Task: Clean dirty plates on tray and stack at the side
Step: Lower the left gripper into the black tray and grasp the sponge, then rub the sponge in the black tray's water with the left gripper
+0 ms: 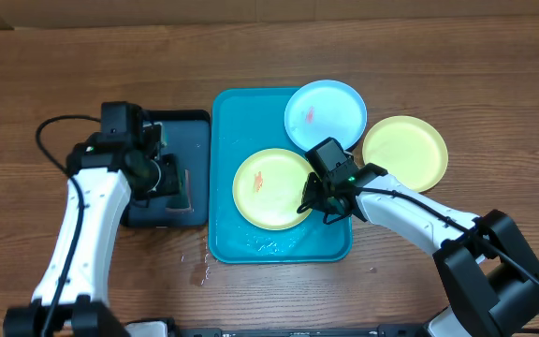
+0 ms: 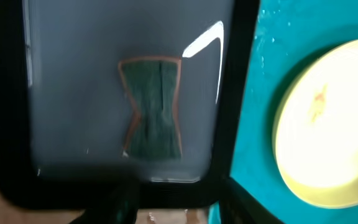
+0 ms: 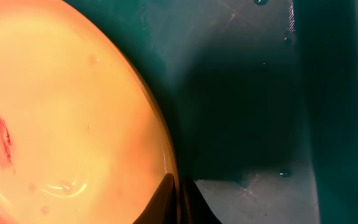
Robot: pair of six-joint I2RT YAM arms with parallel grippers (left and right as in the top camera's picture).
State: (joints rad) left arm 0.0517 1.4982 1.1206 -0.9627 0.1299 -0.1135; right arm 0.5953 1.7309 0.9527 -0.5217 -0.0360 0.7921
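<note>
On the turquoise tray (image 1: 227, 225) lies a pale yellow plate (image 1: 268, 192) with an orange smear. My right gripper (image 1: 313, 199) is shut on its right rim. In the right wrist view the fingertips (image 3: 166, 199) pinch the plate (image 3: 61, 124) edge, and a red smear shows at left. A cyan plate (image 1: 324, 114) with a red smear overlaps the tray's far right corner. Another yellow plate (image 1: 404, 153) rests on the table, right of the tray. My left gripper (image 2: 176, 208) hangs open over the dark tray, with nothing between its fingers.
A dark navy tray (image 1: 178, 126) sits left of the turquoise one, with a green sponge (image 2: 151, 109) lying flat in it. Water droplets (image 1: 199, 267) spot the table by the turquoise tray's near left corner. The wooden table extends beyond on all sides.
</note>
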